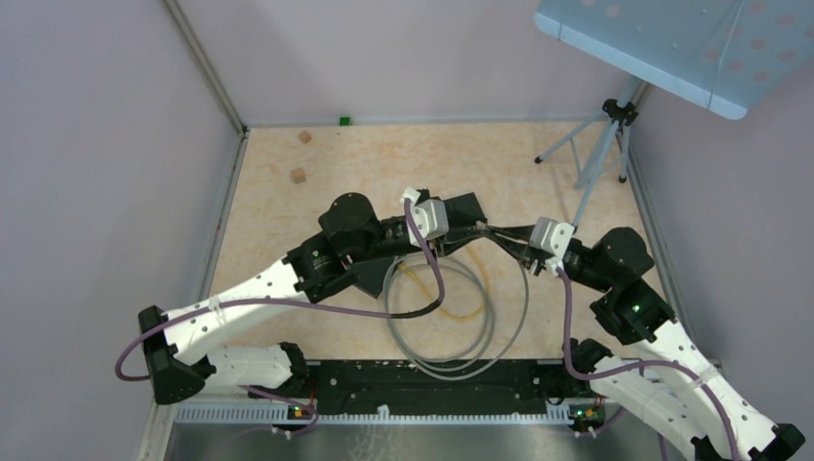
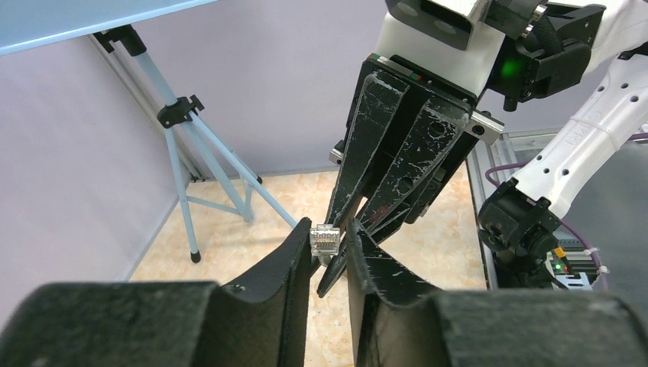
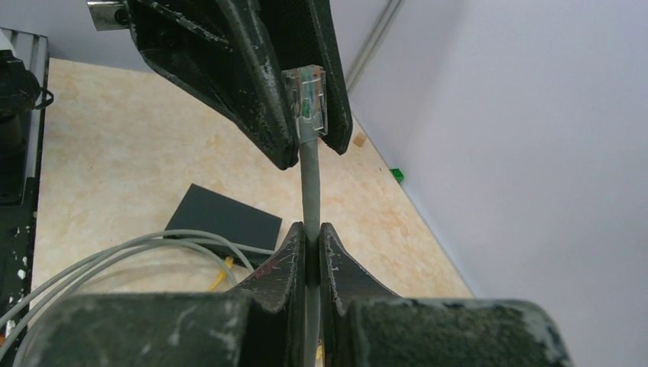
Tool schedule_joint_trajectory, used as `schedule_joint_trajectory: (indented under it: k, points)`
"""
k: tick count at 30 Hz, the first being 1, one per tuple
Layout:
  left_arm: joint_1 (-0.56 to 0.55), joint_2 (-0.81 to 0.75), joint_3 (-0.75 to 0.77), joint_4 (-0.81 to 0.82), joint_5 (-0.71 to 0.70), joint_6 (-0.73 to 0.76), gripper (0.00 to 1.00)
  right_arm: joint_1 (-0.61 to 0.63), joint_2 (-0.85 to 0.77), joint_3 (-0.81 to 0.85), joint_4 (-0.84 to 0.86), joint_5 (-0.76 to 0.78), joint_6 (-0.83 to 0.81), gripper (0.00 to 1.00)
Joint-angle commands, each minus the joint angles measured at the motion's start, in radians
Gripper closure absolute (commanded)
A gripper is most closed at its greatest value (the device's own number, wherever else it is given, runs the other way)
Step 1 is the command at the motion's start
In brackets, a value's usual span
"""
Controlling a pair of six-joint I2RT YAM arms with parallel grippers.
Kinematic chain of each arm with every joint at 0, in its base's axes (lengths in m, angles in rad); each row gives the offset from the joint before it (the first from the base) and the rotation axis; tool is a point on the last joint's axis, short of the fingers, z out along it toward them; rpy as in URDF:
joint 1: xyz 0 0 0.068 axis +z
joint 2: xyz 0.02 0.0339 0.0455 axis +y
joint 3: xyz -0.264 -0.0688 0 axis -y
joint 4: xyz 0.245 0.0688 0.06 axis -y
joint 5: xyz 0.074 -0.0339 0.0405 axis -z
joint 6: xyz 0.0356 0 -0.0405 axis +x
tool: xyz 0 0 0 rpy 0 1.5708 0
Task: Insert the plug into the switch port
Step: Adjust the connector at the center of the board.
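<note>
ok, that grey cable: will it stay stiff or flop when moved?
The grey cable stands straight over the short stretch above the right fingers, so it likely holds the plug up. Its loose loops suggest it is floppy overall and may drag.

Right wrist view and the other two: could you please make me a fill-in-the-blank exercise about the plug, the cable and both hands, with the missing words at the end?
1. The right hand is shut on a thin grey ____.
2. The left hand has one finger on each side of the clear ____.
3. The dark switch lies flat on the ____, touched by neither hand.
Missing words: cable; plug; table.
</note>
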Motion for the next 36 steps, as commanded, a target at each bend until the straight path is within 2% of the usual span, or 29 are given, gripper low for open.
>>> schedule_joint_trajectory:
  k: [1,5,7,11,14,20,25,28,31,36]
  points:
    - [-0.004,-0.023,0.001,0.041,0.015,-0.011,0.77,-0.006,-0.010,0.000,0.018,-0.012,-0.001,1.00]
    - [-0.003,-0.031,-0.007,0.038,0.005,-0.009,1.00,-0.006,-0.012,0.002,0.018,-0.009,0.003,1.00]
    - [-0.004,-0.039,-0.015,0.036,0.001,-0.016,1.00,-0.007,-0.022,0.006,0.031,-0.031,0.027,1.00]
    - [-0.003,-0.086,-0.083,0.097,0.027,-0.038,1.00,-0.006,-0.043,-0.006,0.126,-0.156,0.110,0.76]
    - [-0.004,-0.158,-0.195,0.222,0.073,-0.073,1.00,-0.006,-0.042,-0.028,0.230,-0.242,0.209,0.68]
    - [-0.003,-0.248,-0.337,0.400,0.094,-0.182,1.00,-0.007,-0.027,-0.153,0.640,-0.329,0.520,0.67]
    - [-0.003,-0.277,-0.418,0.527,0.093,-0.270,1.00,-0.006,0.016,-0.252,0.923,-0.344,0.698,0.66]
    - [-0.004,-0.277,-0.432,0.551,0.092,-0.291,1.00,-0.006,0.058,-0.294,1.087,-0.341,0.789,0.66]
    - [-0.004,-0.270,-0.431,0.549,0.096,-0.298,1.00,-0.006,0.110,-0.305,1.200,-0.343,0.853,0.66]
    - [-0.002,-0.261,-0.421,0.546,0.106,-0.300,1.00,-0.006,0.149,-0.302,1.249,-0.338,0.874,0.66]
